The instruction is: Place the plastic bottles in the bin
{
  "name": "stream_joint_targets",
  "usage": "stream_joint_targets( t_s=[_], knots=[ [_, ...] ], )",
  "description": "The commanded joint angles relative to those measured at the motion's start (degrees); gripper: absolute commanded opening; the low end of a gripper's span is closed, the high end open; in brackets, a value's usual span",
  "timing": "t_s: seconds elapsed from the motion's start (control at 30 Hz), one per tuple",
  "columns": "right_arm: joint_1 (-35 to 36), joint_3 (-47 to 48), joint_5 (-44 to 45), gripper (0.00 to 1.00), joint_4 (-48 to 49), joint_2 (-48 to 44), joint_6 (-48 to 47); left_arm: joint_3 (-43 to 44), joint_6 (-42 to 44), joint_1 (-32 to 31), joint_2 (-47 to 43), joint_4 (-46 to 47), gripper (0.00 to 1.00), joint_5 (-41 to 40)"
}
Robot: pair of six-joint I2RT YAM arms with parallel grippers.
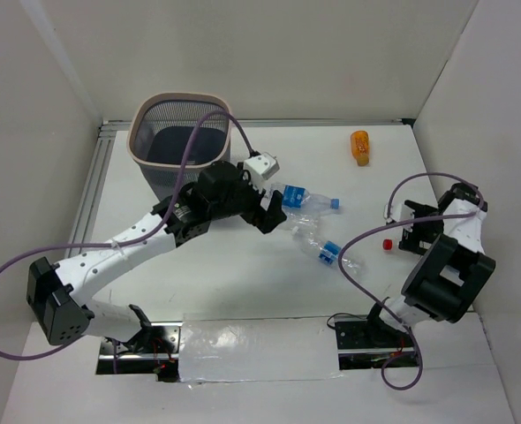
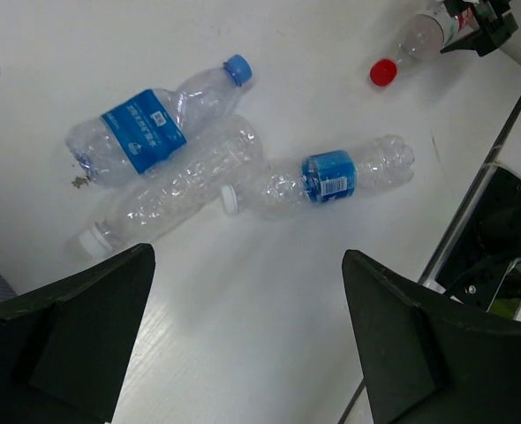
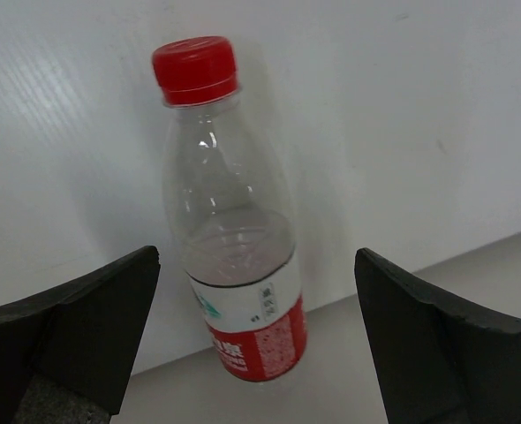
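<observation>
The top external camera looks steeply down over the whole table point(image 1: 269, 283) from above its near edge. The left wrist camera faces down, fairly near, on three lying bottles point(image 2: 181, 190), also central from above. The right wrist camera sits close on the red-capped bottle point(image 3: 234, 265), also upper right in the left wrist view.

White tabletop point(image 1: 243, 291), plain white walls point(image 1: 331, 53) on three sides, metal rail point(image 1: 94, 177) along left edge
</observation>
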Motion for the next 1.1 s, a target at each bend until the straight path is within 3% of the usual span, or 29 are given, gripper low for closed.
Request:
stream_joint_targets(
  t_s=[0.0, 0.53, 0.57, 0.67, 0.7, 0.73, 0.83, 1.0, 1.07],
  knots=[
    [0.06, -1.21, 2.81, 0.98, 3.45, 1.11, -3.09, -0.04, -2.51, -1.51, 0.41, 3.65, 1.0, 0.3],
    [0.06, -8.33, 7.73, 0.98, 15.75, 10.24, -2.56, -4.26, -7.43, -6.08, 4.2, 4.27, 1.0, -2.5],
    [0.06, -8.33, 7.73, 0.96, 15.75, 11.03, -2.56, -4.27, -7.44, -6.08, 4.2, 4.27, 1.0, -3.03],
    [0.06, -5.19, 8.34, 0.76, 11.72, 11.56, -2.56, -5.67, -8.05, -6.61, 3.68, 4.27, 1.0, -4.35],
    [0.06, -3.95, 8.34, 0.68, 7.71, 11.57, -2.56, -5.67, -8.05, -6.61, 3.15, 4.27, 1.0, -4.36],
    [-0.46, -2.55, 7.47, 0.53, 5.4, 10.96, -2.56, -6.37, -8.57, -6.61, 3.14, 4.27, 1.0, -4.88],
    [-0.46, 2.82, 4.83, 0.36, -3.12, 7.27, -4.74, -7.78, -9.1, -6.61, 1.65, 4.27, 1.0, -5.41],
    [0.85, 12.73, -0.17, 0.29, -14.82, -0.89, -10.38, -11.65, -9.63, -6.61, 0.33, 4.27, 1.0, -5.41],
    [5.91, 16.95, -4.73, 0.28, -18.34, -2.83, -8.3, -14.36, -10.68, -6.61, -0.98, 5.76, 1.0, -4.89]
  ],
)
